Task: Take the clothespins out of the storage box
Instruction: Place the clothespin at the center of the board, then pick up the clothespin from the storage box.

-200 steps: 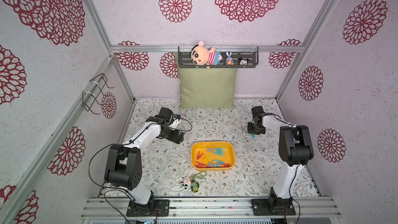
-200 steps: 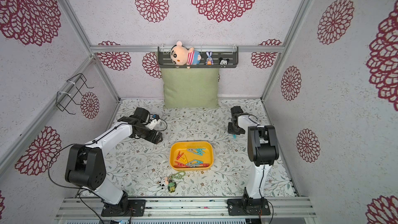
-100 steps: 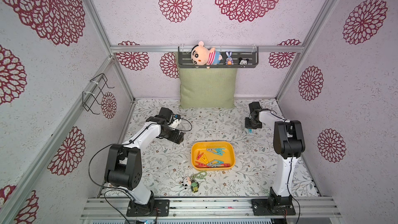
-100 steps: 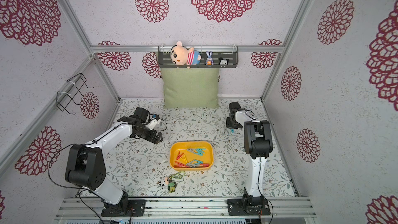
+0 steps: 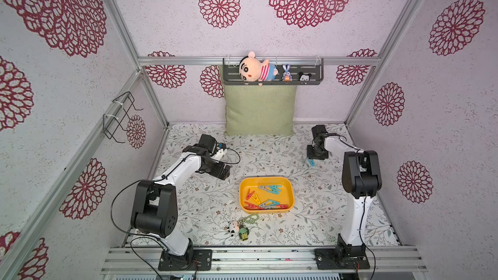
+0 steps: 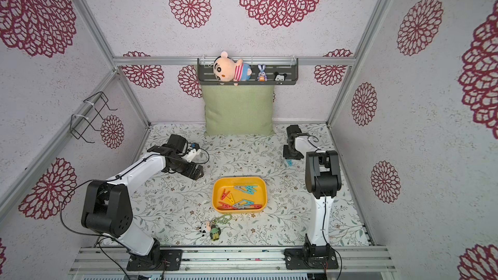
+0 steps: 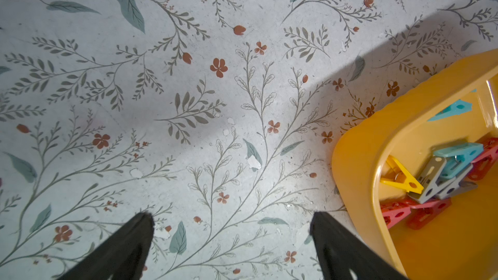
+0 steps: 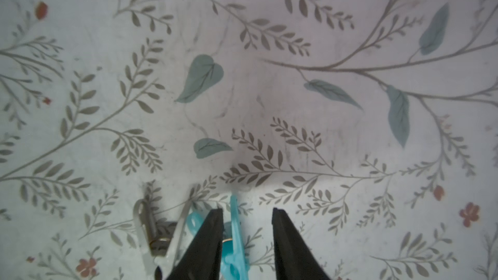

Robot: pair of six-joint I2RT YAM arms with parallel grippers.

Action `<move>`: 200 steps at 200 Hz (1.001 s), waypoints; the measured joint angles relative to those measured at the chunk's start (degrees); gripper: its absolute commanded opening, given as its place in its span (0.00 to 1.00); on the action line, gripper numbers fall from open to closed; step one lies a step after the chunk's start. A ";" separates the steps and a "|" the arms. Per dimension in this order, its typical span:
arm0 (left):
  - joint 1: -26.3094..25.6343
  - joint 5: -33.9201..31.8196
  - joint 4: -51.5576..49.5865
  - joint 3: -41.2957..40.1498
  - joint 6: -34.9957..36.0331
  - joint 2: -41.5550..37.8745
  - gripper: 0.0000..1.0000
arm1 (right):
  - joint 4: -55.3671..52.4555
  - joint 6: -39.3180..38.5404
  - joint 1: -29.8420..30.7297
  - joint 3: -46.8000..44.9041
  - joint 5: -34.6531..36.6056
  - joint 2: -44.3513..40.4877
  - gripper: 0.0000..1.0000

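The right gripper has just parted its jaws partway, freeing a teal pin onto the table at 2 o'clock from the box. The left gripper hangs wide open, empty. Many pins remain boxed.

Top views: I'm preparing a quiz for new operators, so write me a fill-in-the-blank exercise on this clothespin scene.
1. The storage box is ____ in colour.
2. The left gripper has its jaws ____.
3. The teal clothespin by the right gripper is ____ the box.
4. The pillow against the back wall is ____ in colour.
Missing words: yellow; open; outside; green.
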 measured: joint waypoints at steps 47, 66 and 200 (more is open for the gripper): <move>0.00 0.04 0.00 0.00 0.00 0.00 0.99 | -3.96 0.26 0.72 2.16 -2.78 -10.08 0.40; 0.00 0.04 0.00 0.00 0.00 0.00 0.99 | -5.64 0.68 2.51 2.10 -3.04 -16.63 0.38; 0.00 -0.02 0.00 0.00 0.00 0.02 0.99 | -11.02 0.70 37.35 -19.08 -11.76 -29.22 0.34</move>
